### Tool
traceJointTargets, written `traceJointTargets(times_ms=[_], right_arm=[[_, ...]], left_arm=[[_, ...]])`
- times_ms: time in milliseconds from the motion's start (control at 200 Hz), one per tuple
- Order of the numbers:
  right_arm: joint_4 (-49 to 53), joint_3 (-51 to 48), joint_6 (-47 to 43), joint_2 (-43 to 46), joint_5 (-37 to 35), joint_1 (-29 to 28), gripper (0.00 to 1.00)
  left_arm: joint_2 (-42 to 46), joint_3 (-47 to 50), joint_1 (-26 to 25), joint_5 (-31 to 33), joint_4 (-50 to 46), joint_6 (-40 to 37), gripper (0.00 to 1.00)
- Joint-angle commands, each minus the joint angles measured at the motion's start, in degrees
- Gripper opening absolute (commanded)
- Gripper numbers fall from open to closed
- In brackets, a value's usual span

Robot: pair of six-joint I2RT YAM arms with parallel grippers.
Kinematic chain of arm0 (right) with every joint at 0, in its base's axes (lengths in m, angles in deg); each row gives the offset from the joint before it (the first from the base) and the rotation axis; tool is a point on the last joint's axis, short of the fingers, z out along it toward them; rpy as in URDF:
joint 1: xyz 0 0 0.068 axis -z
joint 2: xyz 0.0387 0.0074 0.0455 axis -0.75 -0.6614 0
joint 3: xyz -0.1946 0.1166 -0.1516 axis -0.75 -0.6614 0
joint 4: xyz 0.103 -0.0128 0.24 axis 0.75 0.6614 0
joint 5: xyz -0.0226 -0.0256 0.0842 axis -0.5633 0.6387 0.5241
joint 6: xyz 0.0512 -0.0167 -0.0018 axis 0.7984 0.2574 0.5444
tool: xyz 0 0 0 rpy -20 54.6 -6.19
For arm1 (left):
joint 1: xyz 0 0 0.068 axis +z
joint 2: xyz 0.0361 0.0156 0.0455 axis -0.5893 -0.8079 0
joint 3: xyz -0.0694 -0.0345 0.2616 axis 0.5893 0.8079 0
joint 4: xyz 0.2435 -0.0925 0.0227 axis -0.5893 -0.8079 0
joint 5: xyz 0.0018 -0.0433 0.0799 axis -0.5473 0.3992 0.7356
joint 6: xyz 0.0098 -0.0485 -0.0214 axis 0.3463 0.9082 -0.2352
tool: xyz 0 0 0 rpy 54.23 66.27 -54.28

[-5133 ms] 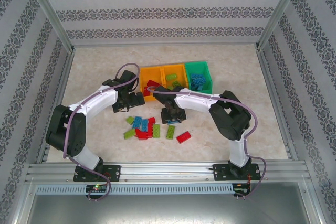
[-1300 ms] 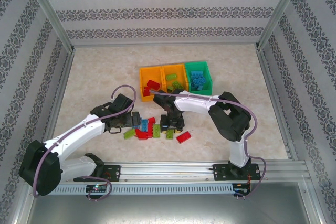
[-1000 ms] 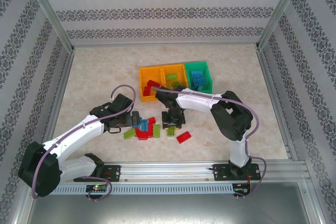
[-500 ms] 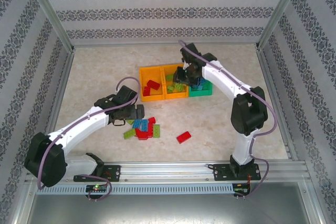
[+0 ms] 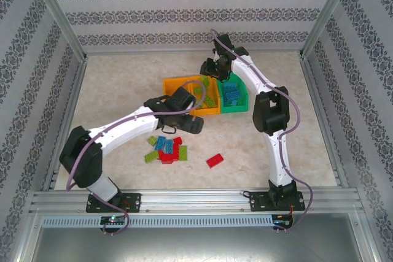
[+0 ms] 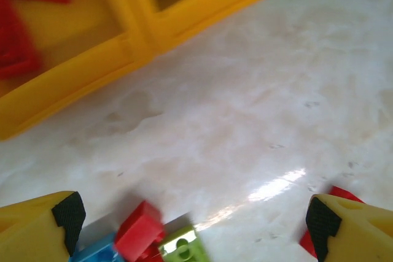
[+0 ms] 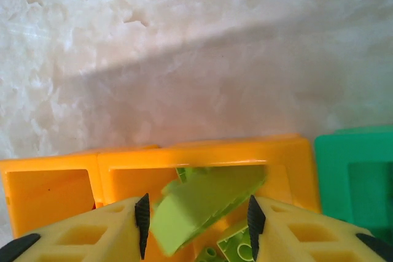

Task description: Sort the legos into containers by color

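Observation:
Three containers stand in a row: a left orange bin (image 5: 174,81) with red legos, a middle orange bin (image 5: 206,112) with green ones, and a green bin (image 5: 234,106) with blue ones. My right gripper (image 5: 215,72) (image 7: 196,216) hovers over the middle orange bin (image 7: 202,154), jaws apart. A tilted, blurred light green lego (image 7: 202,204) hangs loose between them. My left gripper (image 5: 192,125) (image 6: 193,213) is wide open and empty, low over the table just in front of the bins. Loose legos (image 5: 166,148) lie near it: a red one (image 6: 140,231), a green one (image 6: 181,246).
A single red lego (image 5: 215,161) lies apart to the right of the pile. The left arm's wrist (image 5: 182,99) covers part of the left orange bin. Metal frame rails (image 5: 67,115) edge the table on both sides.
The right gripper drew well back over the bins and its jaws parted, freeing the green lego. The left gripper swung right from the pile to the front of the bins.

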Motion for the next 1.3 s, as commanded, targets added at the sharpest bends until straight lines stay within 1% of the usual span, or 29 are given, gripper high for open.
traceJointTargets(times_ms=[0, 60, 145, 175, 270, 385, 480, 679, 834, 944, 1059, 1299], right_arm=[[1.81, 1.69, -0.13, -1.05, 2.23, 0.81, 0.49], [1.91, 1.36, -0.45, -0.9, 2.18, 0.81, 0.49], [1.23, -0.35, -0.46, 0.61, 2.07, 0.81, 0.54], [0.56, -1.59, -0.33, 1.76, 1.96, 0.85, 0.56], [-1.5, -5.72, -0.49, 5.49, 1.5, 0.8, 0.58], [-2.84, -10.87, -1.78, 10.67, 0.44, 1.01, 0.68], [-4.47, -16.78, -2.17, 15.91, -0.09, 1.56, 0.72], [-9.04, -32.46, -2.39, 28.17, -0.5, 4.33, 0.79], [-9.95, -41.66, -3.88, 36.01, -1.79, 6.56, 0.84], [-10.25, -47.72, -4.1, 40.58, -2.87, 8.89, 0.89], [-11.8, -54.24, -3.6, 45.39, -2.85, 11.6, 0.91], [-12.05, -63.21, -3.93, 52.32, -3.6, 15.35, 0.95]], left_arm=[[-2.69, -2.98, -2.8, -2.43, -2.84, -5.97, 0.94], [-3.86, -3.46, -4.08, -3.09, -2.59, -6.57, 0.94], [-5.04, -3.88, -5.21, -4.61, -2.37, -7.11, 0.93], [-5.39, -3.99, -5.71, -4.9, -2.37, -7.26, 0.93], [-6.66, -4.57, -7.08, -5.6, -2.39, -8.22, 0.93], [-9.37, -6.71, -8.66, -7.7, -3.33, -10.23, 0.91], [-11.68, -8.32, -10.05, -9.39, -5.19, -13.26, 0.89], [-13.5, -7.01, -12.21, -12.97, -5.44, -17.93, 0.88], [-15.49, -6.98, -13.0, -12.56, -5.63, -20.68, 0.88], [-17.91, -9.3, -13.72, -10.92, -7.75, -23.09, 0.87], [-20.58, -11.03, -14.65, -9.12, -9.95, -24.74, 0.85], [-20.72, -9.91, -16.46, -8.44, -8.19, -25.16, 0.84]])
